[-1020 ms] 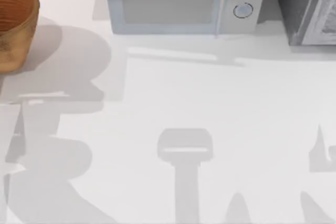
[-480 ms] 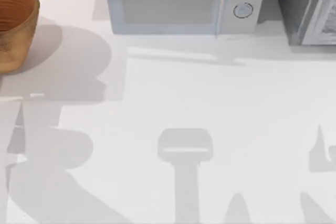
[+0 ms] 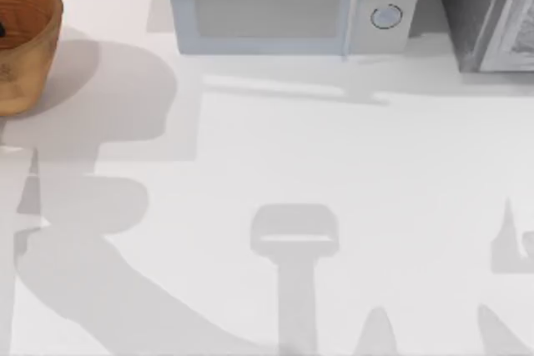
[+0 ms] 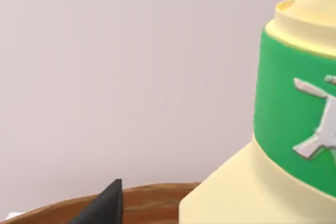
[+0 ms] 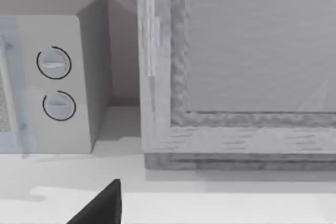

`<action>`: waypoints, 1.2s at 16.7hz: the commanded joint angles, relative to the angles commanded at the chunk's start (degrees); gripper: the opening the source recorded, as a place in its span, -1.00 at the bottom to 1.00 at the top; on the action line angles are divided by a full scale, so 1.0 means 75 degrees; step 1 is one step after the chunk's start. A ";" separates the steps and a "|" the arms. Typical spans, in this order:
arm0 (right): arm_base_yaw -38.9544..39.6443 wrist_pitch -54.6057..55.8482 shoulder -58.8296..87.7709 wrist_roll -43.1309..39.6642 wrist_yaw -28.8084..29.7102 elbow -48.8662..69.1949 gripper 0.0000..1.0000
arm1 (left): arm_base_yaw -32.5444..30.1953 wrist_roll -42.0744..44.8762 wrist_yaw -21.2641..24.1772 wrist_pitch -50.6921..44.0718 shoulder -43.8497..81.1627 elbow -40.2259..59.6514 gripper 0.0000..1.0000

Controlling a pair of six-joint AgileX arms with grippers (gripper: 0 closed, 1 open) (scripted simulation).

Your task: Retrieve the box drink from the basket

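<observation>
The left end effector is right beside the box drink, above the rim of the basket at the far left of the worktop. I cannot tell if it holds the drink or how wide it is. If the grip is weak, the drink could slip, bump the rim and fall back in. The right end effector waits well back from the microwave.

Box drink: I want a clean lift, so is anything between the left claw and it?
Nothing visible does. In the left wrist view the box drink looms close above the basket rim, with one dark claw fingertip beside it and only bare wall behind.
</observation>
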 joint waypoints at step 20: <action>0.0000 0.0000 0.0000 0.0000 0.0000 0.0000 1.00 | 0.0000 0.0000 0.0000 0.0000 0.0000 0.0000 -1.00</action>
